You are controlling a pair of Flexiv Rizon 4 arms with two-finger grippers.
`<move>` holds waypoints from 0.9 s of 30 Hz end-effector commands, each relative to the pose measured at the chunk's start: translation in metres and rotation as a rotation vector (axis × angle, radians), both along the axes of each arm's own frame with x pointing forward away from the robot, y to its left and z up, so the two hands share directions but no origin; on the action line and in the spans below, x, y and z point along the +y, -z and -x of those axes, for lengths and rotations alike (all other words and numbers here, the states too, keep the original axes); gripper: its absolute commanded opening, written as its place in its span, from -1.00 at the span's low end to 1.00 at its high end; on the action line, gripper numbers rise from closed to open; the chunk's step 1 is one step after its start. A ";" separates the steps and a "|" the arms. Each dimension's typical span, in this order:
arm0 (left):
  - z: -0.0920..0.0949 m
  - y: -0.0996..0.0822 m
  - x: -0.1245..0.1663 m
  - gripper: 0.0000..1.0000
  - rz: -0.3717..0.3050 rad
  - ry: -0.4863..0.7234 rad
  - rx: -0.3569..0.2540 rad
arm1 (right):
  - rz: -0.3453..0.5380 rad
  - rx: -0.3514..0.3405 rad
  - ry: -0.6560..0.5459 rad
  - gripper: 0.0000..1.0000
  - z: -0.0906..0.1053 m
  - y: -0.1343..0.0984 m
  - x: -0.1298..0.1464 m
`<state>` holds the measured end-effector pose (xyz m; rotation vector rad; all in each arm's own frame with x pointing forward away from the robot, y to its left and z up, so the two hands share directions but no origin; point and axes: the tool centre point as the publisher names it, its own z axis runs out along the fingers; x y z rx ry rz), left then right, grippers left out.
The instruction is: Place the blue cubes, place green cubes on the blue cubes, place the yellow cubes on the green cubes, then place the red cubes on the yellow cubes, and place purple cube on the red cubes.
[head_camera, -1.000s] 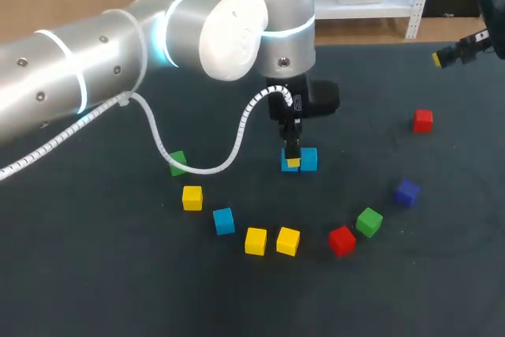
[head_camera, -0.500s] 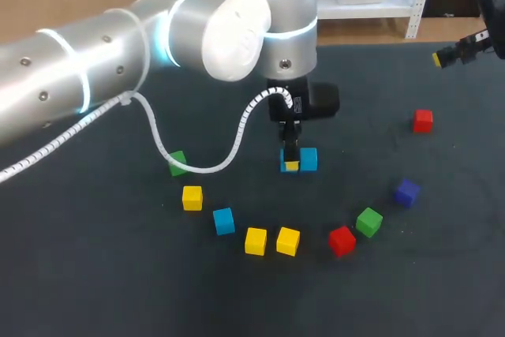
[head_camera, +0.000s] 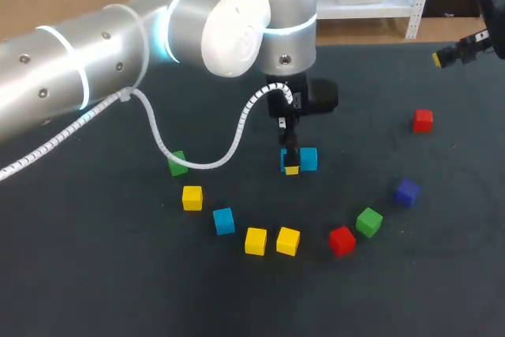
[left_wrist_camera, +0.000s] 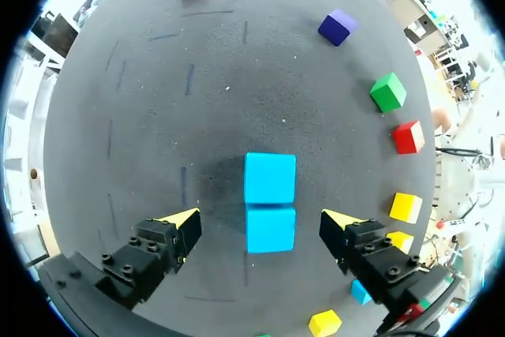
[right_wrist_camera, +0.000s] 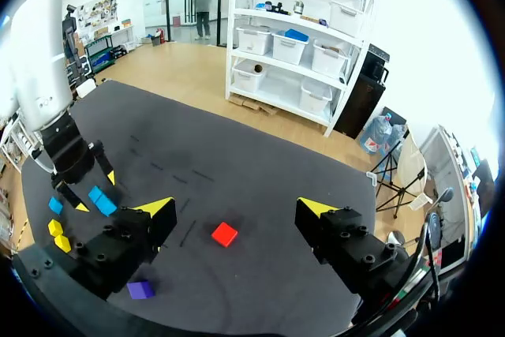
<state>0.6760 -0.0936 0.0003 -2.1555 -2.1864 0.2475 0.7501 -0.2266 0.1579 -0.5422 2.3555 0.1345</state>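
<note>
Blue cubes [left_wrist_camera: 270, 177], two touching, sit well clear of every table [head_camera: 95, 274] edge; left gripper [left_wrist_camera: 260, 219] splayed wide astride them, right gripper [right_wrist_camera: 234, 208] wide near far-right corner.

Blue cubes: touching blue pair [left_wrist_camera: 270, 179], flush side by side; lone blue cube [head_camera: 223, 220] apart, in a loose arc with single yellow cube [head_camera: 192, 197], close-set yellow pair [head_camera: 255, 241], red cube [head_camera: 342, 240] just beside green cube [head_camera: 368, 221], and purple cube [head_camera: 407, 192]. Second green cube [head_camera: 177, 163] near the arc's left end; second red cube [head_camera: 423, 120] well apart, far right. All rest flat in one layer on the dark counter [head_camera: 95, 274].
</note>
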 end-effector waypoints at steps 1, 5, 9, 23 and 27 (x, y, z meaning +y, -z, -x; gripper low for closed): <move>0.001 -0.002 0.007 1.00 0.003 -0.008 -0.001 | 0.002 -0.010 0.007 1.00 0.001 0.002 0.001; 0.002 0.000 0.008 0.91 0.002 -0.014 0.004 | 0.002 -0.010 0.007 1.00 0.001 0.002 0.001; 0.002 0.000 0.006 0.59 0.005 -0.016 0.003 | 0.002 -0.010 0.007 1.00 0.001 0.002 0.001; 0.002 0.001 0.003 0.11 0.006 -0.011 0.001 | 0.002 -0.010 0.007 1.00 0.001 0.002 0.001; 0.002 0.001 0.004 -0.01 0.004 -0.013 0.004 | 0.002 -0.010 0.007 1.00 0.001 0.002 0.001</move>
